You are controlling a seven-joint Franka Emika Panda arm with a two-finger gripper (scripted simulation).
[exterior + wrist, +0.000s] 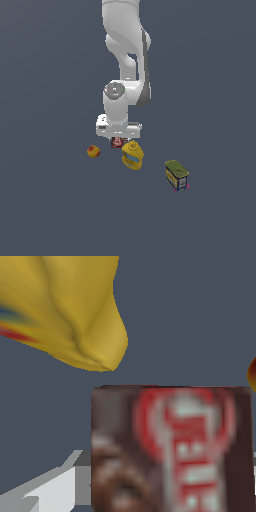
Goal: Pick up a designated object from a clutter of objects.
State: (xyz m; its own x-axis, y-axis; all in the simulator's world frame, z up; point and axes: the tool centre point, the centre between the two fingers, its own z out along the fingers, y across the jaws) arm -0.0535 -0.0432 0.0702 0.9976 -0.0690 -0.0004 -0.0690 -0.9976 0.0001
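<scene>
The fingers (118, 138) straddle the small brown box (116, 142), though whether they grip it I cannot tell. The yellow bottle (132, 155) lies just beside them; the orange fruit (93, 151) sits near.

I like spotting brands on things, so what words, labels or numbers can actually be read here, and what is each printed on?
Small brown-and-red box: pale letters inside a red ring, too blurred to read for sure.
Yellow bottle: a blue patch of label, too small to read.
Green-topped can: coloured label, too small to read.
Round red-orange fruit: no text.
Robot arm: no readable marking.
</scene>
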